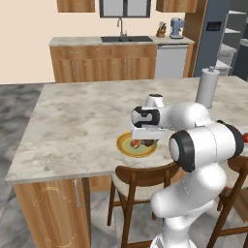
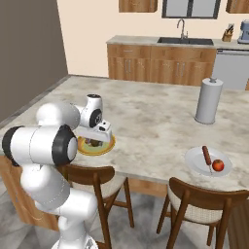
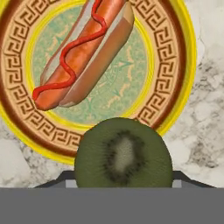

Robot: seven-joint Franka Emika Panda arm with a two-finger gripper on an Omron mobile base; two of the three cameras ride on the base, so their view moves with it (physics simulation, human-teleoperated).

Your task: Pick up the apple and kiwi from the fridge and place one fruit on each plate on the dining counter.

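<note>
A cut green kiwi [image 3: 123,153] sits between my jaws, low over the near rim of the yellow-orange plate [image 3: 175,65], and hides the finger tips. My gripper [image 1: 147,140] is shut on the kiwi, pointing down above that plate [image 1: 125,150] near the dining counter's [image 1: 82,121] front edge. The red apple [image 2: 218,165] lies on the white plate [image 2: 194,163] further right along the counter. The dark fridge [image 1: 227,38] stands open at the back right.
A hot dog [image 3: 83,52] lies across the yellow plate's centre. A reddish sausage [image 2: 206,155] rests beside the apple. A paper towel roll [image 2: 208,101] stands on the counter. Wooden chairs [image 1: 140,179] [image 2: 204,194] are tucked under the front edge.
</note>
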